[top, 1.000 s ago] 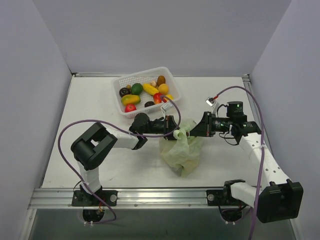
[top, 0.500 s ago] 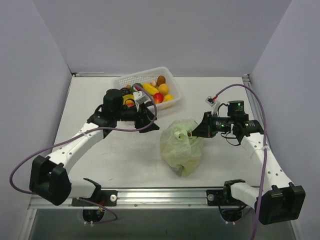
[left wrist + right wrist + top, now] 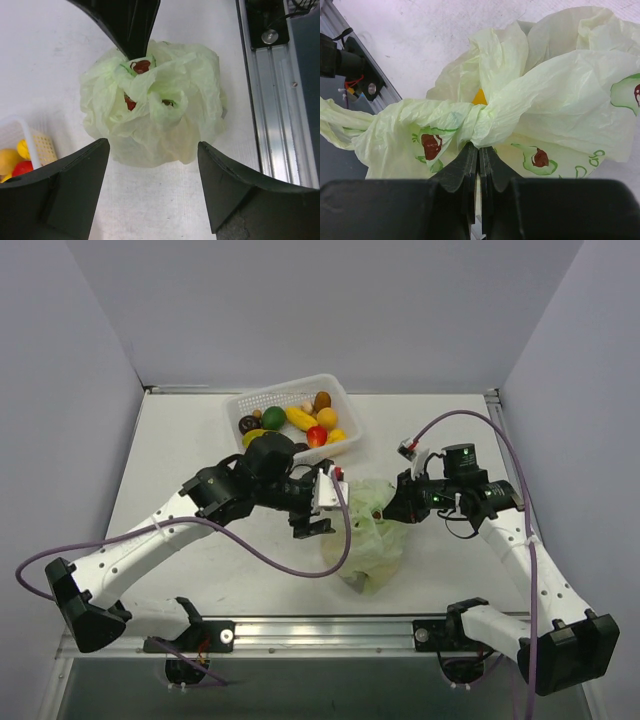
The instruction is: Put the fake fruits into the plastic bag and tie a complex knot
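Right jaws clamped on the twisted neck of the plastic bag (image 3: 555, 95); left jaws gaping and empty beside it.

The right jaws are pressed together on a tight twist of plastic at the bag's gathered top. They reach in from the bag's right, as the top view shows. The left jaws stand wide apart with nothing between them, near the bag's upper left and not touching it. The bag (image 3: 366, 548) sits slumped on the tabletop (image 3: 180, 460) as a rounded, crinkly lump of thin, translucent pale green. It is printed with avocado halves with brown pits, and its top is bunched into folds and loops (image 3: 150, 110). A yellow-orange shape (image 3: 479, 97) shows through a gap just behind the twist. Beyond the bag, to its far left, the white basket (image 3: 243, 400) holds fake fruits (image 3: 300, 420) in yellow, orange, green, red and dark tones.
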Action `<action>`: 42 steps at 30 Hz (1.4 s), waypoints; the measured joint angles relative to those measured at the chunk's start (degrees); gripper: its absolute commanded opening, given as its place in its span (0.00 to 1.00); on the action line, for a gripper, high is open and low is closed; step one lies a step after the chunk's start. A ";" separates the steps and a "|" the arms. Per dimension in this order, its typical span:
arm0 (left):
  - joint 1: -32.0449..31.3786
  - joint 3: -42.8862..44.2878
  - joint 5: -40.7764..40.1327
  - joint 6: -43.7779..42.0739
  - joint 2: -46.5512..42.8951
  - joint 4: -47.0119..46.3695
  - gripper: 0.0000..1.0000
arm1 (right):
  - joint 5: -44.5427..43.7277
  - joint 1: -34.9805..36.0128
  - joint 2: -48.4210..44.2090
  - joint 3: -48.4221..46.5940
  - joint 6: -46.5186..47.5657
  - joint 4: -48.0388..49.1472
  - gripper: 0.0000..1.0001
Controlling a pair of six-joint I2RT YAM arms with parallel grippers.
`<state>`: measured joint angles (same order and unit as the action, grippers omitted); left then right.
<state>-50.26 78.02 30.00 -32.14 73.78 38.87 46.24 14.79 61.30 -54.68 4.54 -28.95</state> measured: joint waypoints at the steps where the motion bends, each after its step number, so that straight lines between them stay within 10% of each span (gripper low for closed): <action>1: -1.64 1.14 -1.81 -0.92 0.68 0.48 0.82 | -0.57 0.35 -0.02 -0.09 0.11 -0.04 0.00; 13: -14.82 5.44 -17.92 -8.02 9.68 3.32 0.68 | -4.48 1.84 -0.15 -1.18 1.22 -0.79 0.00; 21: -13.81 6.34 -26.14 -6.67 13.25 4.15 0.00 | -6.01 2.14 -1.99 -1.20 3.34 -2.54 0.00; 42: 3.52 -5.46 -21.97 2.16 5.66 -0.13 0.00 | -7.28 -6.73 -4.76 -2.58 24.52 -8.55 0.00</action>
<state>-46.74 72.55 8.03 -29.98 79.44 38.74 38.96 8.05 56.53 -57.25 29.06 -37.50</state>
